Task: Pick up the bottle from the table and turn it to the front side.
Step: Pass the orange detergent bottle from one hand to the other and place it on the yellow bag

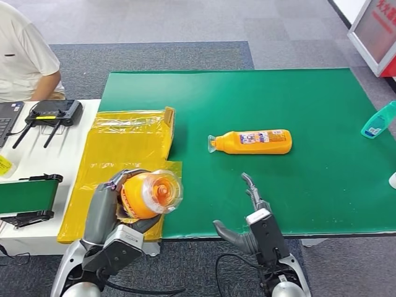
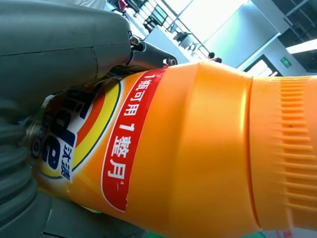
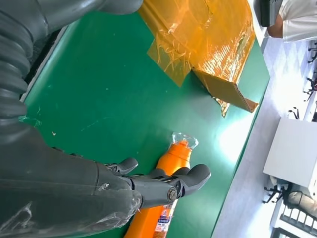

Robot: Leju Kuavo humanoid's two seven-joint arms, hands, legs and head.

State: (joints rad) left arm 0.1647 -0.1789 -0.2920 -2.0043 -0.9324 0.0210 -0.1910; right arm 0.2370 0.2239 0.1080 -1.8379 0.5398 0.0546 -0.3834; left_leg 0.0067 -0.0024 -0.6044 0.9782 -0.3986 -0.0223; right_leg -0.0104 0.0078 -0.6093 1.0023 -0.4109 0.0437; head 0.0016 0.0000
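My left hand grips an orange detergent bottle raised over the yellow sheet, its clear cap end pointing toward the camera. Close up in the left wrist view, that bottle shows a red label band and ribbed orange cap. A second orange bottle lies on its side on the green mat, cap to the left. My right hand hovers with fingers apart at the mat's near edge, short of that bottle and holding nothing. The right wrist view shows the lying bottle beyond my fingers.
A yellow plastic-covered cardboard sheet lies on the left part of the mat. A teal bottle sits at the mat's right edge. A person in white sits at the far left beside a controller and a laptop. A small green-topped stand sits near left.
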